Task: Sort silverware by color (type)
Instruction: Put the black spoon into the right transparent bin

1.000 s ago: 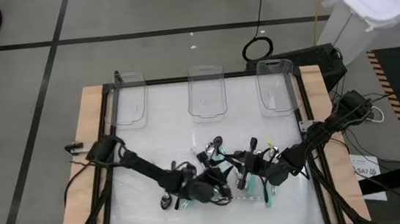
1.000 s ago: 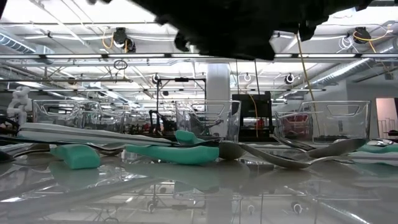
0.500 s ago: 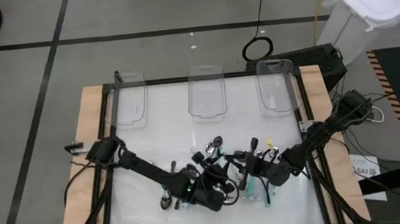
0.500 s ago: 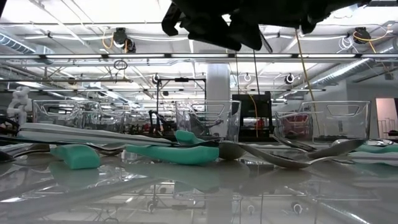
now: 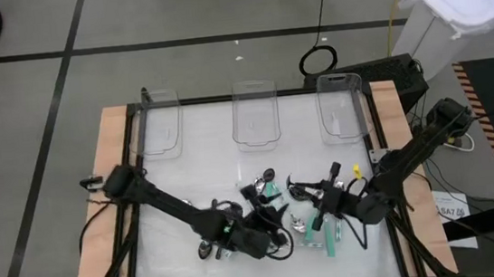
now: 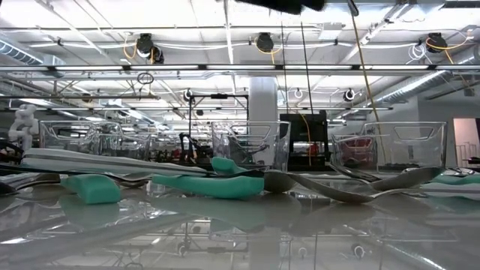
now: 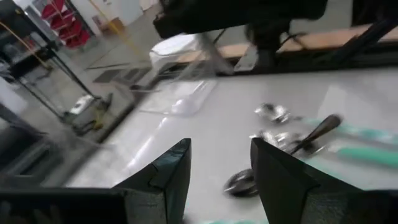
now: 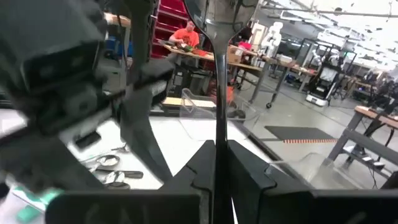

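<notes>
Right gripper (image 8: 216,163) grasping a black spoon (image 8: 217,74)
Left gripper (image 7: 219,169) hangs released above the spoon pile (image 5: 277,210) near the table's (image 5: 214,173) front edge.

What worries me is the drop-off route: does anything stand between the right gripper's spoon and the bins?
Nothing visible does. The right gripper holds a spoon, and the table from there up to the three clear bins is bare. The left gripper is off to its side.
</notes>
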